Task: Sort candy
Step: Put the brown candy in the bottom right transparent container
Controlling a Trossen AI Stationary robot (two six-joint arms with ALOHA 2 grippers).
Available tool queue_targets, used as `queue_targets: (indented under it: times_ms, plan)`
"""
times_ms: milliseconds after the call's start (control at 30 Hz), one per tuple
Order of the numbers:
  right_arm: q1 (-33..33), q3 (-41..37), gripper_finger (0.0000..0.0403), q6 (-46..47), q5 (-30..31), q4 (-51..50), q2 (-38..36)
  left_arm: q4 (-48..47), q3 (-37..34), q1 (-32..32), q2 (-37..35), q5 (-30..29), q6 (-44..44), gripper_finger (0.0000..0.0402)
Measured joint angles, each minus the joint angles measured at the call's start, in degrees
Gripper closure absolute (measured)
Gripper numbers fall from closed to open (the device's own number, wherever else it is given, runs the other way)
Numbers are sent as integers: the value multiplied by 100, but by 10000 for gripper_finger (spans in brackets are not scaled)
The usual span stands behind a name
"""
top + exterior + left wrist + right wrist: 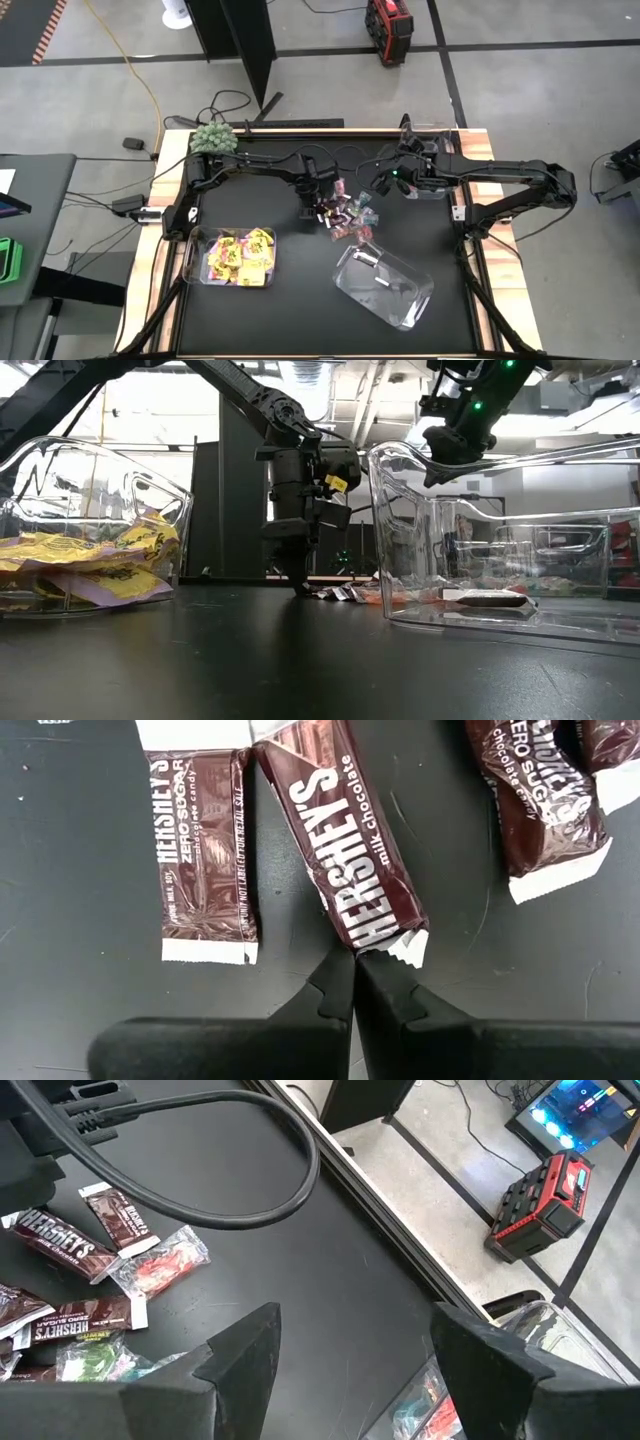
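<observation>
Right gripper hangs above the black table, its two dark fingers spread wide with nothing between them. Brown Hershey's bars and clear wrappers with red candy lie clustered on the mat. A thick black cable loops over them. A red-and-black case sits on the floor beyond the table edge.

from my high view i see the black table with wooden edges, standing on a grey floor. on it are three clear bins — one toward the left front, one lying askew right of the middle, one at the far right corner. a fuzzy green ball plant sits at the far left corner. beyond the table — a red-and-black case on the floor.
</observation>
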Motion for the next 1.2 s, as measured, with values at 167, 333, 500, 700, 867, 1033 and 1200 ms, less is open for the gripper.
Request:
queue_targets:
  times_ms: [167,333,500,700,867,1033,1200]
  plan:
    - [0,0,129,0,0,-2,0,-23,2,-44,-2,-139,-4,401]
    - [0,0,129,-1,0,-2,1,-166,68,-119,-26,-246,-9,401]
    - [0,0,129,0,0,-4,2,-365,299,-202,-26,-399,-8,401]
    - [1,0,129,-4,0,-4,0,-735,631,-304,-33,-484,53,401]
    - [2,0,129,-46,0,-4,2,-1231,1028,-370,-34,-755,98,401]
    - [2,0,129,-90,0,-6,0,-1573,1300,-448,-183,-919,93,401]
    - [0,0,129,-139,0,0,0,-1579,1309,-549,-764,-920,-51,401]
